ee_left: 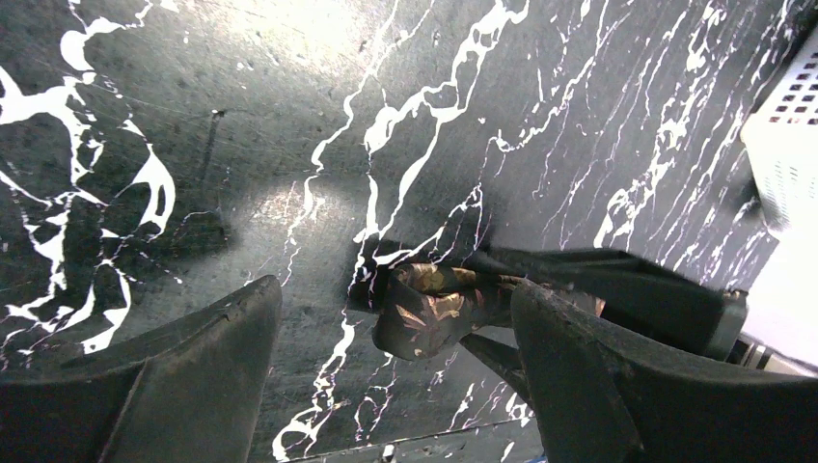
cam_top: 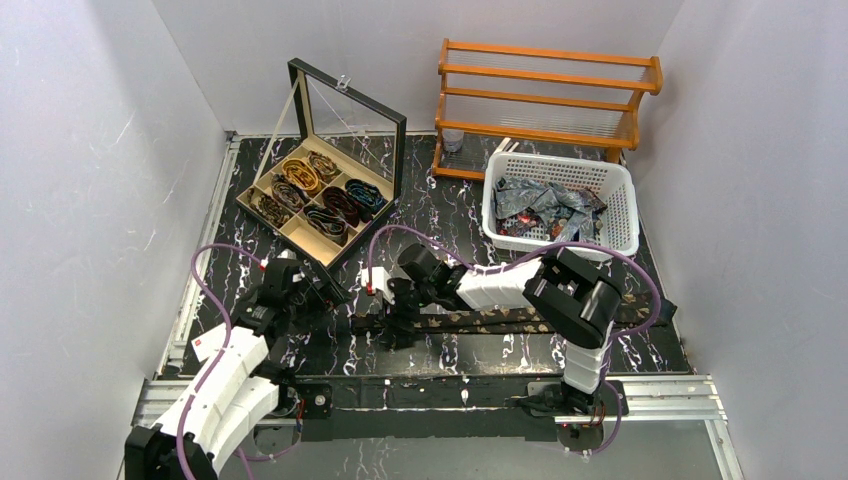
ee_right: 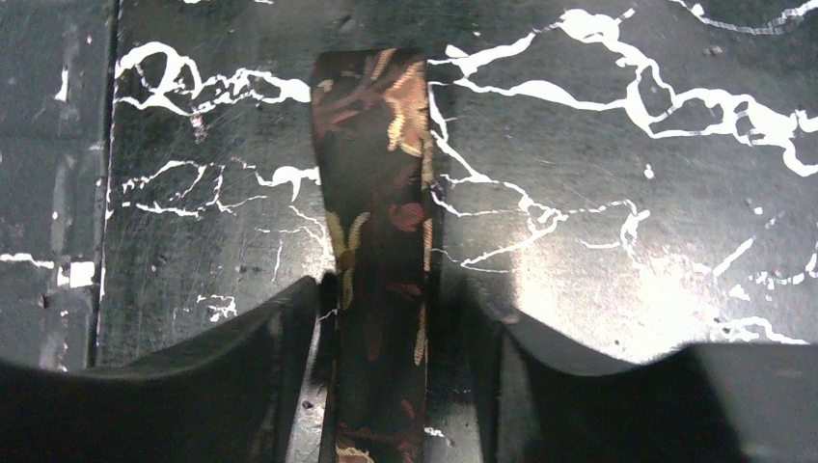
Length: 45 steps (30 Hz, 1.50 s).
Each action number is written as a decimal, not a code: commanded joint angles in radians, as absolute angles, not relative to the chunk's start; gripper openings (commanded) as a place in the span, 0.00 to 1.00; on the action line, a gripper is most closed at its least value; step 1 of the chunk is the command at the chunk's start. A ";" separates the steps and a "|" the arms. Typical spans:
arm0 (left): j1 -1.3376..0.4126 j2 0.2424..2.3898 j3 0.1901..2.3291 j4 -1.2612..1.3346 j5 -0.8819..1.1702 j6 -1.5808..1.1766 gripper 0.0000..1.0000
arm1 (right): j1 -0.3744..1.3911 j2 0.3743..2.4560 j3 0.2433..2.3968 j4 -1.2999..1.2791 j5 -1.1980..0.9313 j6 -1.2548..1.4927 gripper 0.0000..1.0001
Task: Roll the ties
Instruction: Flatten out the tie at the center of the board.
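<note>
The tie (ee_left: 434, 309) shows its curled end low in the frame, between the wide-open fingers of the left gripper (ee_left: 395, 289), poised, I'd say, to start the roll. The right gripper (ee_right: 386, 289) straddles the flat strip with its jaws apart and unclamped, probably keeping it straight along the table (cam_top: 450, 200).

Counting the ties, their holders and the arms.
One dark gold-flowered fabric necktie (ee_right: 371, 193) is lying stretched out. About seven rolled tie coils (cam_top: 297, 175) are sitting in one black glass-lidded compartment box (cam_top: 300, 233). Loose crumpled ties (cam_top: 545, 205), too tangled to count, are filling one white plastic basket (cam_top: 622, 215). One orange wooden rack (cam_top: 548, 75) is standing behind, and two white-and-black robot arms, left (cam_top: 225, 375) and right (cam_top: 575, 300), are reaching in.
</note>
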<state>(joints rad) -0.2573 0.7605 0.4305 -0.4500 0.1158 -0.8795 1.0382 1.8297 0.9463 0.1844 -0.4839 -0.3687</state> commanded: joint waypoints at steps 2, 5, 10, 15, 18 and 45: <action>-0.255 0.673 0.340 -0.367 0.186 -0.918 0.85 | 1.028 1.784 1.000 0.178 -0.431 -0.232 0.78; -0.255 0.605 0.272 -0.327 0.214 -0.945 0.84 | 1.028 1.718 0.959 0.284 -0.357 -0.099 0.83; -0.261 0.540 0.203 -0.283 0.258 -0.964 0.81 | 1.029 1.636 0.906 0.327 -0.104 0.174 0.85; -0.284 0.499 0.151 -0.262 0.242 -0.991 0.75 | 1.028 1.556 0.877 0.268 -0.014 0.269 0.81; -0.292 0.505 0.137 -0.248 0.245 -0.979 0.69 | 1.026 1.528 0.886 0.214 0.021 0.305 0.78; -0.315 0.699 0.174 -0.128 0.197 -0.865 0.01 | 0.989 1.622 1.089 -0.133 -0.172 0.461 0.64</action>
